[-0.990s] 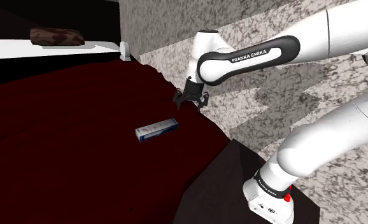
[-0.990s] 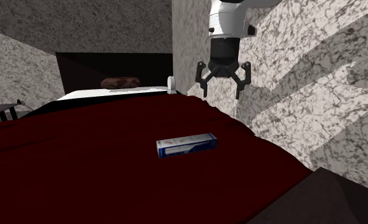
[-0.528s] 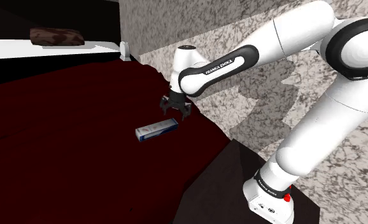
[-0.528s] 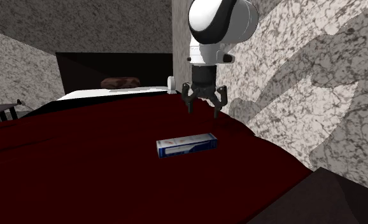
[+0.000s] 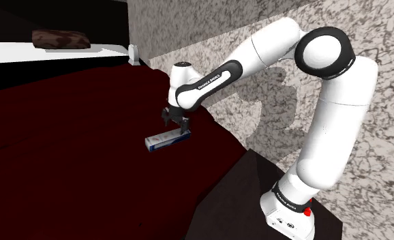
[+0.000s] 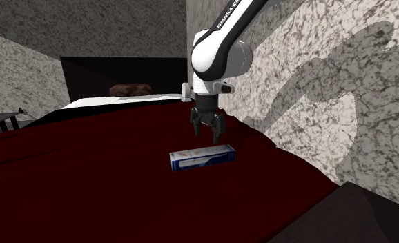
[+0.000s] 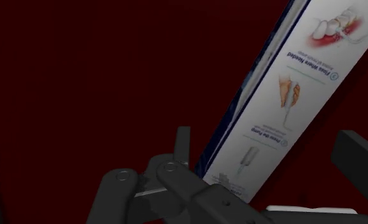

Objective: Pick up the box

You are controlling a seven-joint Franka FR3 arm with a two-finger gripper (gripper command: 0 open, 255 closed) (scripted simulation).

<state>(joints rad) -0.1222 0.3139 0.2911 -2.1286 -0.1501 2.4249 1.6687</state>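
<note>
Box (image 5: 167, 140) (image 6: 201, 157) (image 7: 291, 95), white with blue sides, flat on the dark red surface (image 5: 66, 136), below jaws spread wide

Red surface (image 6: 88, 179) open around box (image 6: 201, 157) — speckled wall (image 6: 302, 103) near one side.

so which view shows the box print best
The wrist view: the box sits close, drawings and text plain. The shoulder and second exterior views show the whole box on the red cover, print unreadable.
</note>
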